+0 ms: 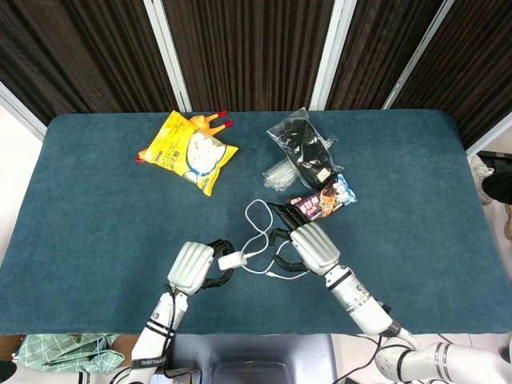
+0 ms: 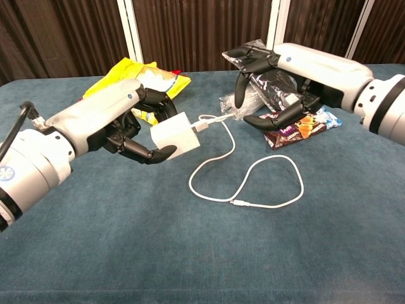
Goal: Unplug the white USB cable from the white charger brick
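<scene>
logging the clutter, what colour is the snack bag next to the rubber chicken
Yellow, with a white picture panel: the snack bag shows best in the head view.

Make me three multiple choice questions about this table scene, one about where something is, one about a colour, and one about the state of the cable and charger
1. Where does the yellow snack bag lie?
A. at the table's far left part
B. beside the right hand
C. under the cable

2. What colour is the table cover?
A. red
B. dark blue-green
C. white

3. What is the state of the white USB cable and white charger brick?
A. already apart
B. still plugged together, brick held in the left hand
C. both lying untouched on the table

Answers:
1. A: the head view shows it at the far left, away from both hands.
2. B: the cloth is teal in both views.
3. B: the left hand holds the brick with the plug still in it, and the right hand hangs open near the cable.
</scene>
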You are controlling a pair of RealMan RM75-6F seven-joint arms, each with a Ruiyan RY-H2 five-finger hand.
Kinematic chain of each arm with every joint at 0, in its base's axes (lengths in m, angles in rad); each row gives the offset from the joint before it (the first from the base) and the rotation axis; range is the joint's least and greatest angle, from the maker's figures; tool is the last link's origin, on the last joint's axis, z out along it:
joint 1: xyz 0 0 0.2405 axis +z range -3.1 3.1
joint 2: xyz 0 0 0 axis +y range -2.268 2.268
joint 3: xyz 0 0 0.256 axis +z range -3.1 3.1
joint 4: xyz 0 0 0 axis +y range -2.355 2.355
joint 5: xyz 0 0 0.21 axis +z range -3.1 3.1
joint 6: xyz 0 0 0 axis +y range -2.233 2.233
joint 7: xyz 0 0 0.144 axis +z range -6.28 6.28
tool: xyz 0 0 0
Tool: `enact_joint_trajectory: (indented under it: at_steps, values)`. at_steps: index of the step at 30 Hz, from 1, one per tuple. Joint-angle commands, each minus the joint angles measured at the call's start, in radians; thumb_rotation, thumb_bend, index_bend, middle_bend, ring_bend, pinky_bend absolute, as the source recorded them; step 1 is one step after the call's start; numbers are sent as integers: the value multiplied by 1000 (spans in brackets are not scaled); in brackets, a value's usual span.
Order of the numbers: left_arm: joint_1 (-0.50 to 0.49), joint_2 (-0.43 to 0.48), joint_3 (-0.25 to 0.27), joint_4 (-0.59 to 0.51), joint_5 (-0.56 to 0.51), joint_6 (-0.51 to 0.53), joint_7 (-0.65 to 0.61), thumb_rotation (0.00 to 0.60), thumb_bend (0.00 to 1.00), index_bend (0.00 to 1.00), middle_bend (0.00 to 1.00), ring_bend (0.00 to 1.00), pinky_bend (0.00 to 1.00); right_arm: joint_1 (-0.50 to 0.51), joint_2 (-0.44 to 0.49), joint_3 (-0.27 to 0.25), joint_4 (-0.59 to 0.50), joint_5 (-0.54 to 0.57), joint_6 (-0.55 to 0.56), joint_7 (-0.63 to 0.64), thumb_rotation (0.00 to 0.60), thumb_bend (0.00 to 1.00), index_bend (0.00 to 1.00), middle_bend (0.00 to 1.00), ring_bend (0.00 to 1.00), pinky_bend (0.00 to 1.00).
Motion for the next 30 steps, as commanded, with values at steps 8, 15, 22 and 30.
enact_joint_trajectory:
  at_steps: [8, 15, 22, 30]
  values:
    - [-1, -7, -2, -9, 6, 4, 8, 600, 528, 756, 821, 988, 1000, 44, 4, 5, -26, 49, -60, 10, 600, 473, 597, 103, 0, 0]
    - [0, -13, 0, -10, 12, 8, 15, 600, 527, 756, 821, 988, 1000, 67, -5, 6, -43, 68, -73, 5, 600, 473, 604, 104, 0, 0]
    - [0, -14, 0, -11, 18, 9, 17, 600, 527, 756, 821, 988, 1000, 83, -19, 4, -46, 89, -78, -18, 600, 474, 617, 103, 0, 0]
    - [2, -10, -1, -12, 20, 8, 11, 600, 527, 756, 822, 989, 1000, 94, -32, 5, -47, 109, -74, -30, 600, 490, 645, 105, 0, 0]
